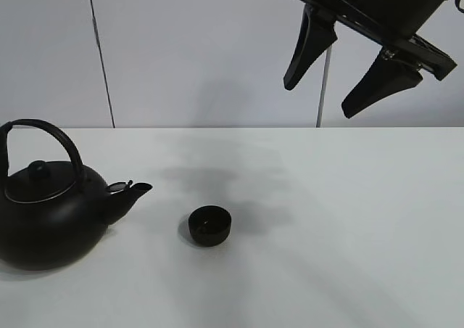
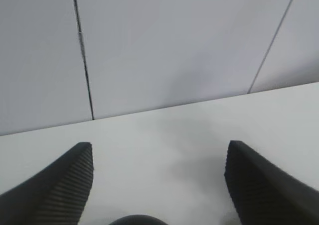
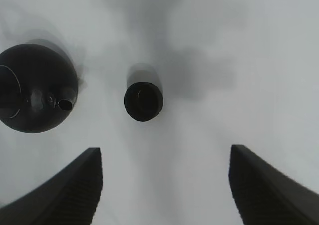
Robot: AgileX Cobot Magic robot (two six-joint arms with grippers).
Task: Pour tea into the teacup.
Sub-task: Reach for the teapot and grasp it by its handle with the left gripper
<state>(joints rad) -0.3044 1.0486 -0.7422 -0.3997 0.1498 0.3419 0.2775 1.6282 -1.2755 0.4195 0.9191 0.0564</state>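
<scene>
The right gripper (image 1: 319, 101) hangs high above the table (image 1: 348, 219), jaws apart and empty. The left gripper (image 2: 159, 148) is also spread wide with nothing between its fingers. The teacup (image 1: 210, 225) stands upright near the table's middle, below and to the left of the right gripper. The kettle (image 1: 51, 215) sits just beside it on the left arm's side, spout aimed at the cup and handle arching in line with the spout. The exterior view does not show the left gripper. A dark curve at the edge of its wrist view is cut off and unidentifiable.

Small matte-black handleless teacup (image 1: 210, 225), upright, mouth up, on white table (image 1: 348, 234), near centre
</scene>
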